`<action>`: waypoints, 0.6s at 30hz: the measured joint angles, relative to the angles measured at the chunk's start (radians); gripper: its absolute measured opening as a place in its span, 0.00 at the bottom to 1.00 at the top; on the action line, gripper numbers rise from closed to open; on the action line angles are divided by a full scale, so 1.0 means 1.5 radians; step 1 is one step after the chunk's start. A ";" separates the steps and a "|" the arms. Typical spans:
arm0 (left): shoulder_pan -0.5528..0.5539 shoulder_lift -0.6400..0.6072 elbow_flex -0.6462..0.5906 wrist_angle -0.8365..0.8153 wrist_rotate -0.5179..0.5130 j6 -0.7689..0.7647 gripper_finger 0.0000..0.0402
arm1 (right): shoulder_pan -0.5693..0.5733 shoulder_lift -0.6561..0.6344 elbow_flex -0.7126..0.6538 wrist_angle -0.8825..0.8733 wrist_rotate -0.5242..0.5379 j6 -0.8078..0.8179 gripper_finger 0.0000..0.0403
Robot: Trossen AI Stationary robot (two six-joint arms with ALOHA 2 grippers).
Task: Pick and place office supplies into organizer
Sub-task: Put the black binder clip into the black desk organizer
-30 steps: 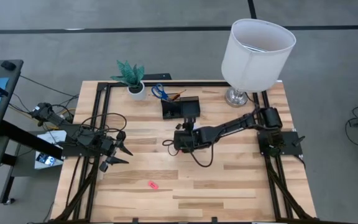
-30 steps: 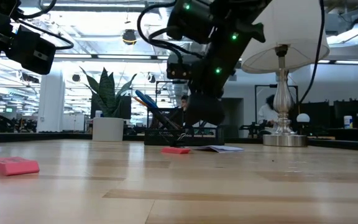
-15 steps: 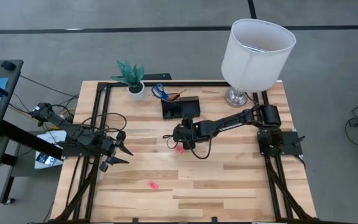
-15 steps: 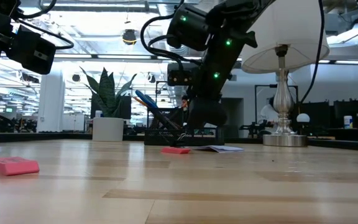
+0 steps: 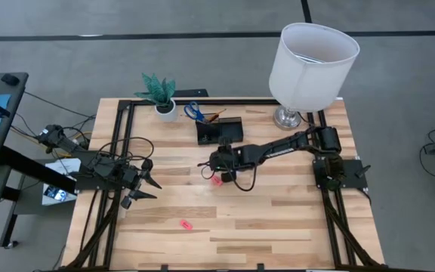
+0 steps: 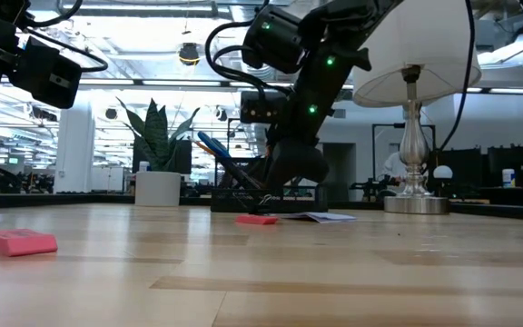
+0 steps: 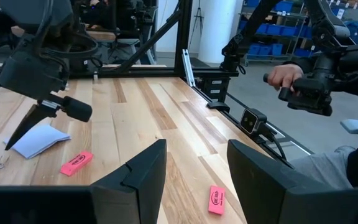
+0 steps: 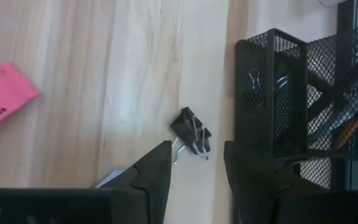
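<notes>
The right gripper (image 8: 194, 163), fingers parted and holding nothing, hovers over a small black binder clip (image 8: 191, 132) lying on the wooden table (image 5: 293, 219) beside the black mesh organizer (image 8: 272, 99), having shifted toward 12 o'clock; open tabletop lies at 6 o'clock.

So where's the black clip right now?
In the right wrist view the clip lies on the table just ahead of the right gripper, beside the organizer.
</notes>
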State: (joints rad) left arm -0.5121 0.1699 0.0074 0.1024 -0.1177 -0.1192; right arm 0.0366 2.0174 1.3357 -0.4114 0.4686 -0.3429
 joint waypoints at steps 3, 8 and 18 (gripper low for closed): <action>0.000 0.000 0.000 0.000 0.000 0.000 0.41 | -0.004 0.000 0.000 0.001 0.000 -0.006 0.35; 0.000 0.000 0.000 0.000 0.000 0.000 0.41 | -0.012 0.000 0.000 0.001 -0.028 -0.005 0.34; 0.000 0.000 0.000 -0.001 0.000 0.000 0.41 | -0.022 0.000 0.000 0.005 -0.037 -0.016 0.34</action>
State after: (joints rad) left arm -0.5121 0.1698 0.0071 0.1017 -0.1173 -0.1192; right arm 0.0036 2.0174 1.3357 -0.4039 0.4132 -0.3672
